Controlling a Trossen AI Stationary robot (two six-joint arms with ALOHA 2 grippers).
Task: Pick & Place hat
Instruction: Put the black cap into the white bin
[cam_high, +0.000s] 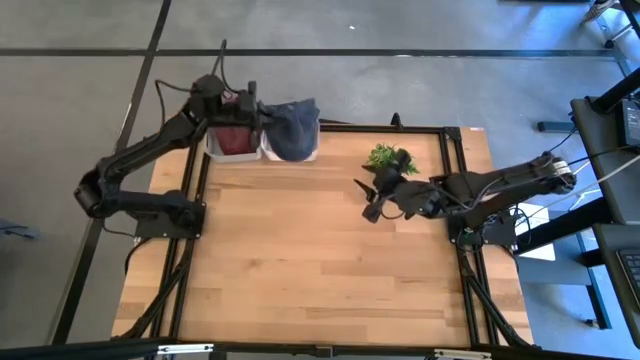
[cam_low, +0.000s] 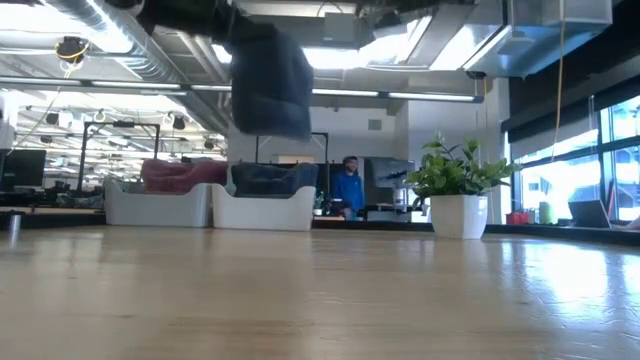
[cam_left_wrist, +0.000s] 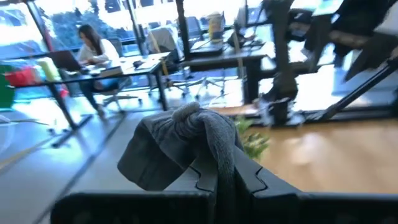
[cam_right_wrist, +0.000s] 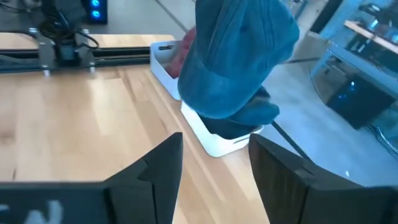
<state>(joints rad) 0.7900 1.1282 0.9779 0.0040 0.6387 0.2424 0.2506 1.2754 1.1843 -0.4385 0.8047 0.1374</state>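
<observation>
Left end effector (cam_high: 262, 118) is gripping the hat (cam_high: 293, 128), hanging it over the bins (cam_high: 262, 152), upper left. Right end effector (cam_high: 368, 198) is waiting open, center right.

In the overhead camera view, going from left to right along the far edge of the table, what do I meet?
Left tool shut on the blue fabric hat → white bin with red contents → white bin under the hat → small green potted plant → right tool, open, hovering near the plant.
</observation>
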